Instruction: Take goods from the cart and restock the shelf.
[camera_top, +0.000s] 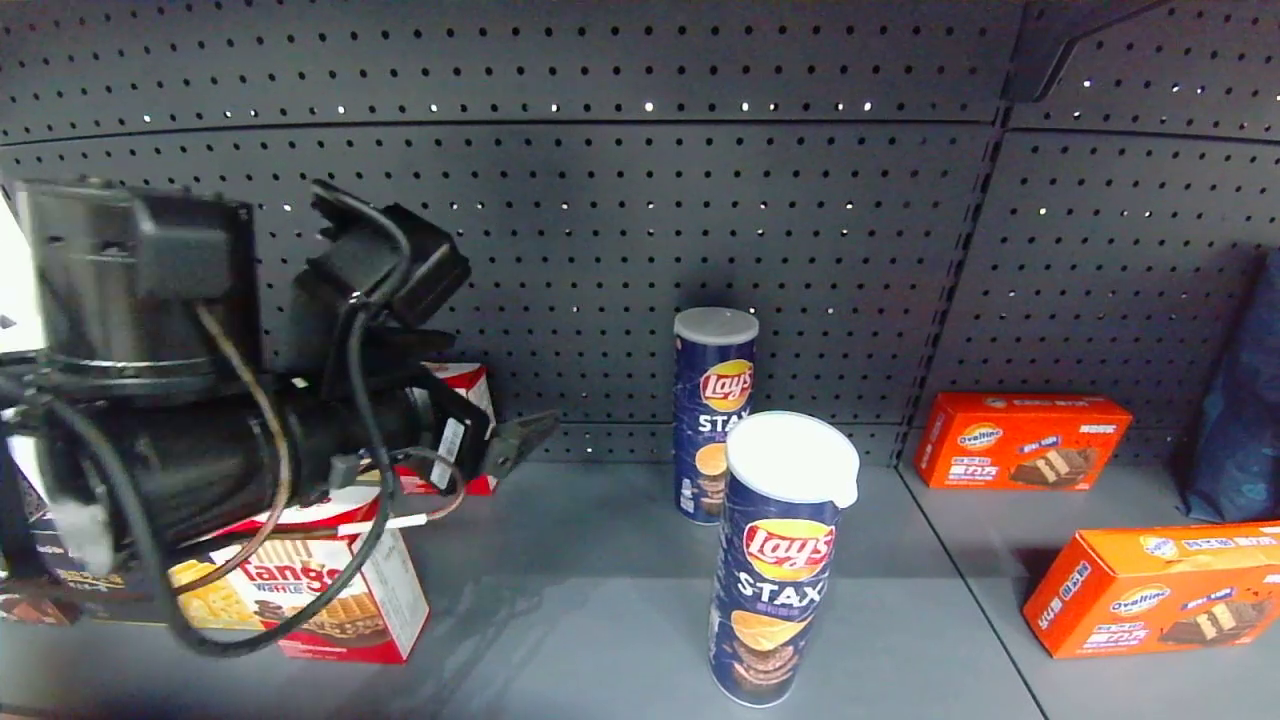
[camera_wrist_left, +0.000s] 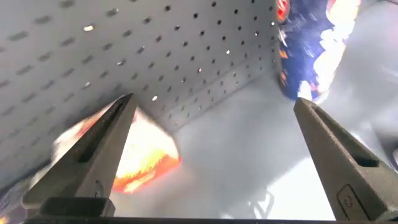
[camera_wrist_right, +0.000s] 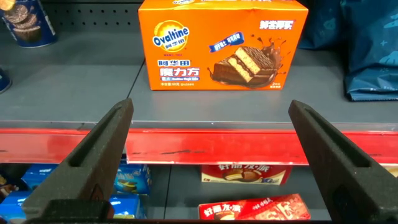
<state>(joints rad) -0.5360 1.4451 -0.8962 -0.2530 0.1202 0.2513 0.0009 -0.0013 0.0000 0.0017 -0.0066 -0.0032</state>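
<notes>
Left gripper (camera_wrist_left: 214, 102) and right gripper (camera_wrist_right: 211, 104) are both held wide apart, nothing gripped. The left is moving over the shelf (camera_top: 580, 560) beside the wafer box (camera_top: 345, 600); two chip cans (camera_top: 780, 560) are stood upright mid-shelf

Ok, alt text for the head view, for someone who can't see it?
The left gripper, open, hangs by red-and-white wafer boxes at the shelf's left. Two blue chip cans stand mid-shelf, one behind the other; two orange boxes lie at right.
</notes>
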